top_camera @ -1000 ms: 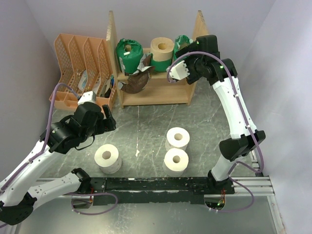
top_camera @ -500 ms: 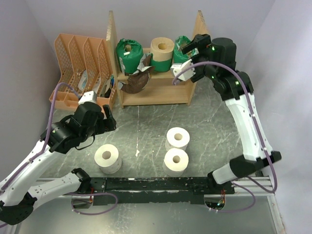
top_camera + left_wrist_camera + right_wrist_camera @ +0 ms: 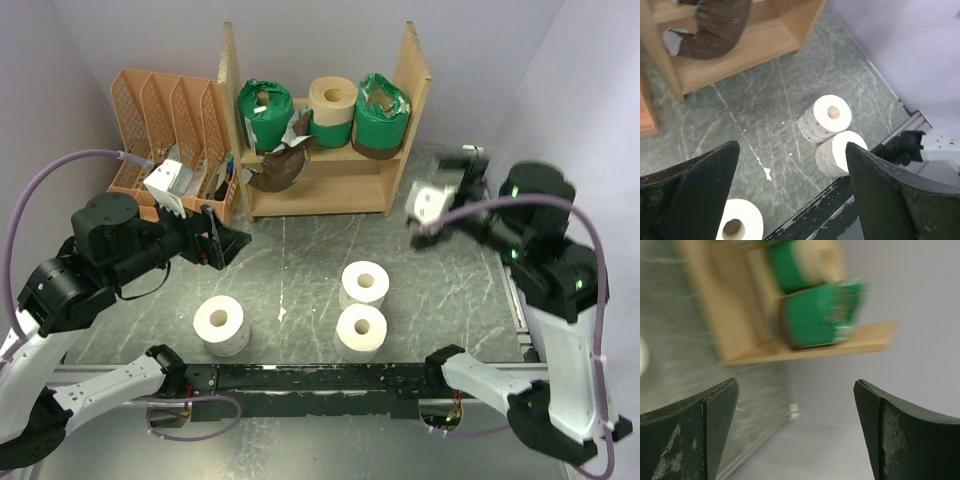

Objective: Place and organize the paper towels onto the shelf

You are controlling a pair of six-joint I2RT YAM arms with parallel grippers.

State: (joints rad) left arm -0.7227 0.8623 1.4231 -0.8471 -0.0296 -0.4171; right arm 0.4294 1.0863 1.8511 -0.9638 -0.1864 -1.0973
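Seeing desk point(image 3: 300, 260) with shelf point(image 3: 413, 70) at its far edge and orange rack point(image 3: 150, 110) at the far-left corner. Upper board holds two green rolls point(image 3: 264, 112), cream roll point(image 3: 332, 98) between them. Brown torn wrapper hangs over the upper board's front edge, left of the middle. Three white rolls point(image 3: 221, 324) stand along the near edge, one left, two just beside each other mid-edge. Left tool point(image 3: 791, 147): jaws apart, empty. Right tool point(image 3: 795, 384): jaws apart, empty, view blurred.
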